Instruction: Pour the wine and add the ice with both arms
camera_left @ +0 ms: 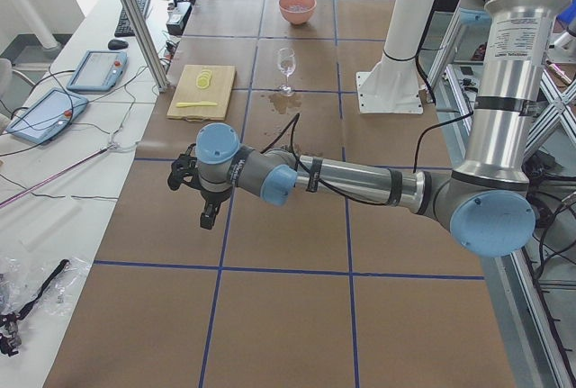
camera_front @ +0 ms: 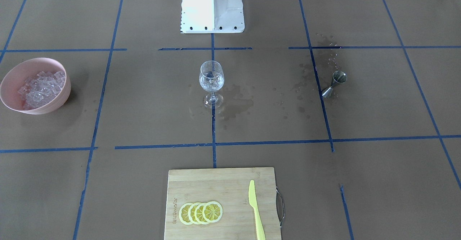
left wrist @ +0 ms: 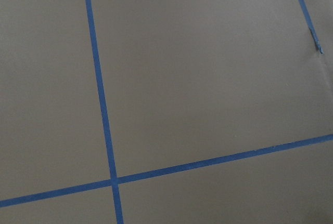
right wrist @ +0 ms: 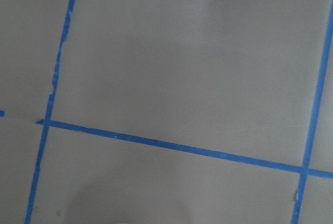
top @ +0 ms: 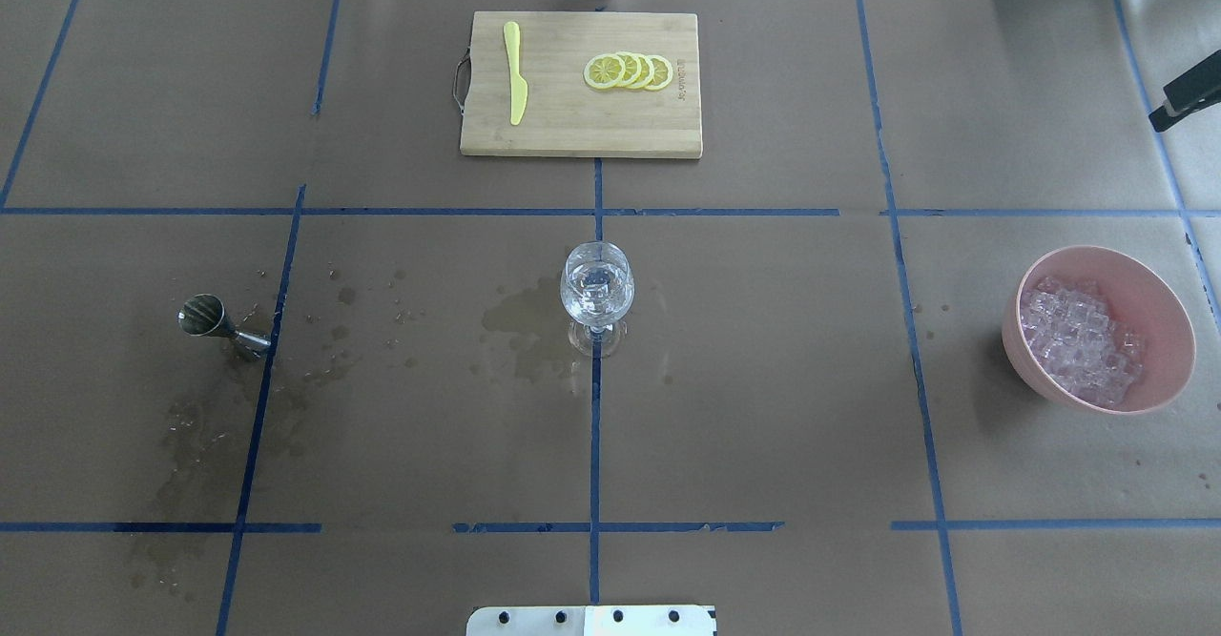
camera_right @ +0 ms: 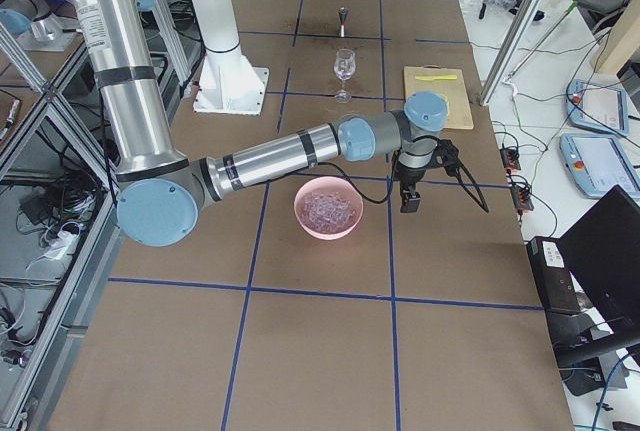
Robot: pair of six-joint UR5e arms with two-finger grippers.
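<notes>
A clear stemmed glass (top: pixel 597 288) stands at the table's centre with something clear and glinting inside; I can make out no coloured wine. The ice (top: pixel 1083 345) is heaped in a pink bowl (top: pixel 1169 331) at the robot's right. My right gripper (camera_right: pixel 408 201) hangs above the table just beyond the bowl, towards the operators' side; only a black tip (top: pixel 1183 104) of it shows at the overhead view's right edge. My left gripper (camera_left: pixel 207 215) hovers over bare paper at the table's left end, far from the glass. I cannot tell whether either gripper is open or shut.
A steel jigger (top: pixel 215 321) stands on the left, with wet stains around it and beside the glass. A wooden cutting board (top: pixel 668 131) on the far side holds lemon slices (top: pixel 628 71) and a yellow knife (top: pixel 515 73). The white pedestal base (camera_front: pixel 212 17) stands behind the glass.
</notes>
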